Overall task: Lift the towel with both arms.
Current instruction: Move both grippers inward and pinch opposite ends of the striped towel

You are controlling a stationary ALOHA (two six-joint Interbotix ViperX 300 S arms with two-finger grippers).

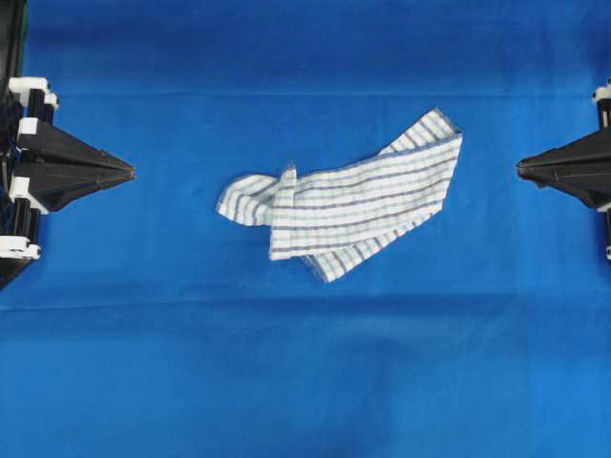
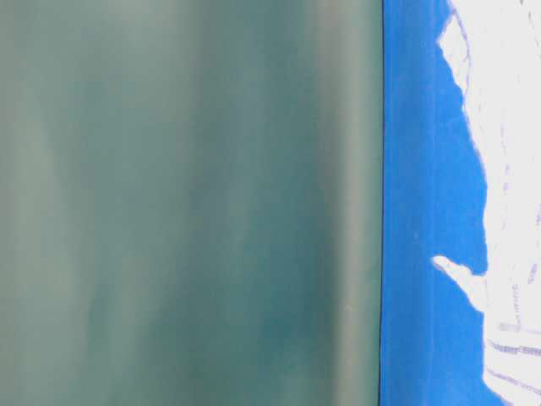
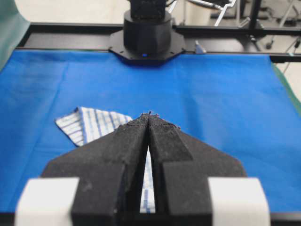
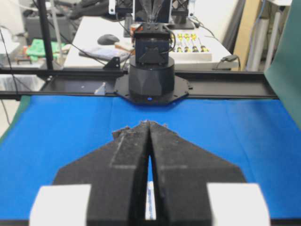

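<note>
The towel [image 1: 344, 198], white with blue and grey checks, lies crumpled and folded over itself in the middle of the blue table cloth. In the left wrist view one corner of the towel [image 3: 89, 125] shows behind the fingers. My left gripper [image 1: 130, 173] sits at the left edge, well apart from the towel, tips touching and nothing held. My right gripper [image 1: 520, 168] points in from the right edge, also shut and empty, a short gap from the towel's right corner. Seen from the wrists, the left gripper [image 3: 149, 115] and the right gripper [image 4: 149, 123] both have their tips pressed together.
The blue table cloth [image 1: 305, 382] covers the whole work surface. A green sheet [image 2: 186, 203] fills most of the table-level view. Each arm's black base [image 3: 146, 33] stands at the far table edge opposite the other. A desk with tools [image 4: 188, 42] lies beyond.
</note>
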